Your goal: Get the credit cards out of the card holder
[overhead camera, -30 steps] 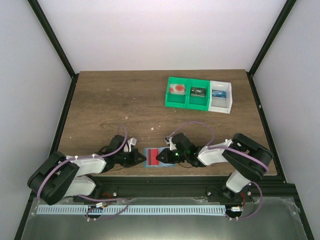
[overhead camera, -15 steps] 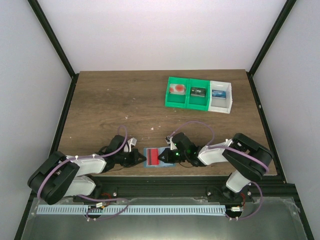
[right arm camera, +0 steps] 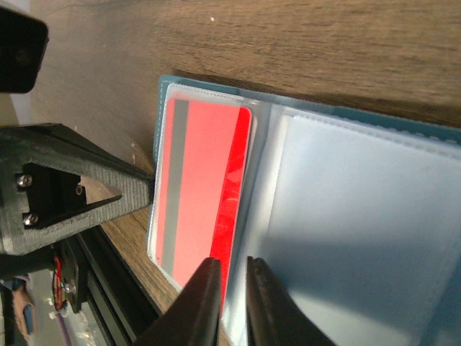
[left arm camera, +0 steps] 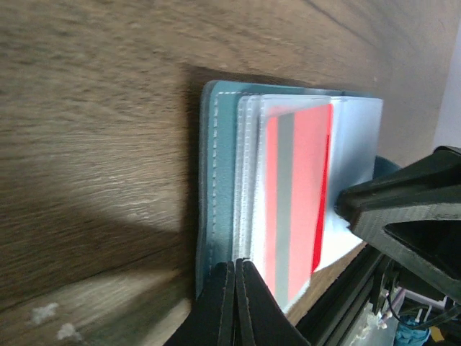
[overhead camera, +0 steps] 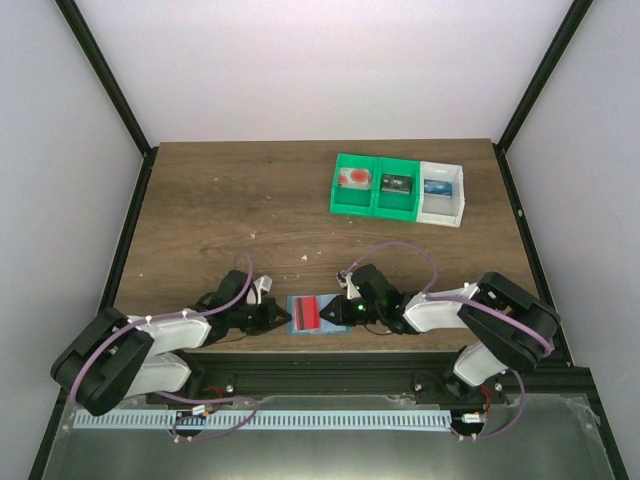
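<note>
The light-blue card holder lies open near the table's front edge, its clear pockets facing up. A bright red credit card sits in the left pocket panel, with a strip of its bare right edge showing out of the sleeve. My left gripper is shut, its tips resting on the holder's stitched left edge. My right gripper stands over the fold just right of the card. Its jaws are a narrow gap apart, and the card's bare edge lies at the left finger. Nothing is lifted.
A row of bins stands at the back right: two green compartments and a white one, each with a small item inside. The black frame rail runs right along the table's front edge below the holder.
My right gripper has drawn back slightly to the right, uncovering more of the red card. The left gripper and the holder have stayed put.
</note>
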Robot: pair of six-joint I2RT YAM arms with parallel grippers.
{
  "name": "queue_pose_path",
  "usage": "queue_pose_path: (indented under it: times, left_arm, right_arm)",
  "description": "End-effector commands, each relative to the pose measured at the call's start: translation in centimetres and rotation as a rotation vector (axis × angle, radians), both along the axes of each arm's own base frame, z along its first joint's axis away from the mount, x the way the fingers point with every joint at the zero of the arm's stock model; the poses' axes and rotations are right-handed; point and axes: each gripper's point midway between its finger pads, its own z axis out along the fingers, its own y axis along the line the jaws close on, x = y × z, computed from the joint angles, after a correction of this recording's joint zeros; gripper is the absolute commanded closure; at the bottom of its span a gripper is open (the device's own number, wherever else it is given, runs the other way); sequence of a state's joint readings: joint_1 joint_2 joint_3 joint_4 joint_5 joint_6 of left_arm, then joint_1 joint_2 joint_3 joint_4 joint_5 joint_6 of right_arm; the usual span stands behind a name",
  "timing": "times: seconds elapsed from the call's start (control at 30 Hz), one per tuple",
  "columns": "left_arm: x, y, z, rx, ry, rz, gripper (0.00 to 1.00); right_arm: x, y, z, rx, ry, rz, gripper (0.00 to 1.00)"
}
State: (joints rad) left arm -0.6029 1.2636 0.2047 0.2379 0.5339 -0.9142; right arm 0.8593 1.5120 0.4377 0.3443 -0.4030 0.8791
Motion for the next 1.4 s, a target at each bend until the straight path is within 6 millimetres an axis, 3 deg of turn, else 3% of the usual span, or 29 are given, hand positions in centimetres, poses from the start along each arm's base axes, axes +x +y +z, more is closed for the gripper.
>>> queue_pose_path:
  times: [0.0,0.1,0.2,0.63,0.9,1.1,1.27,1.37]
  left_arm:
    - [0.9,-0.8,2.6,-0.04,-0.035,0.002,0.96]
    - [1.5,-1.3,4.2,-0.074,-0.068,0.008,0.95]
    - [1.7,-1.4,4.4,-0.077,-0.078,0.006,0.94]
    - [0.2,-1.1,0.3,-0.056,0.002,-0.026,0.98]
    - [-0.2,-0.3,-0.8,-0.012,0.01,-0.015,0.98]
    - [-0.2,-0.1,-1.1,-0.001,0.009,-0.01,0.99]
    - [-0.3,0.2,-1.7,0.02,0.015,-0.006,0.99]
    - [-0.5,0.3,-2.0,0.03,0.024,-0.008,0.99]
  right_arm:
    - [0.4,0.6,0.4,0.009,0.009,0.007,0.84]
    - [0.4,0.6,0.2,0.017,0.014,0.002,0.81]
    - [0.5,0.7,-0.1,0.016,0.021,-0.002,0.8]
    - [0.2,1.1,-1.2,0.021,0.058,0.015,0.79]
    - [0.2,1.5,-1.3,0.036,0.062,0.026,0.79]
    - [0.1,1.7,-1.2,0.046,0.059,0.034,0.86]
    - [0.0,1.5,-1.1,0.059,0.053,0.031,0.99]
    - [-0.1,1.2,-0.8,0.066,0.044,0.028,0.99]
